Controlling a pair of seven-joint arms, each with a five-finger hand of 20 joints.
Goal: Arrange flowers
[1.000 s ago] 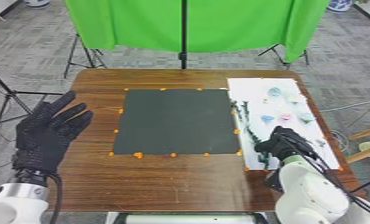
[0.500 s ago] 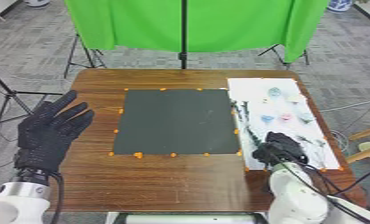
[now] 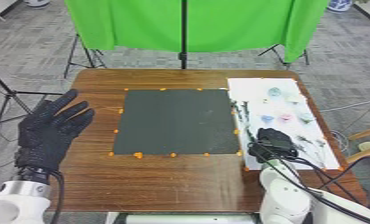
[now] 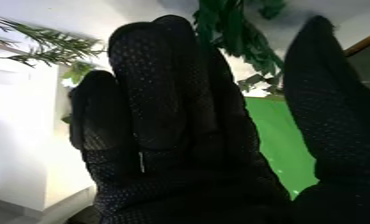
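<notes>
White sheet (image 3: 252, 86) taken as landmark, lying on the brown wooden surface (image 3: 181, 185). Flower heads rest on it: a pink one (image 3: 286, 117) and a pale blue one (image 3: 268, 119) side by side, a second blue one (image 3: 275, 92) nearer its far edge. Leafy green stems (image 3: 244, 112) line its left side; thin sprigs (image 3: 315, 143) lie toward its near right. Dark mat (image 3: 177, 120) just left of the sheet. Right hand (image 3: 275, 141) over the sheet's near left part; fingers straight and together, thumb apart, greenery beyond the gap. Left hand (image 3: 50, 132) well left of the sheet, fingers extended and apart.
</notes>
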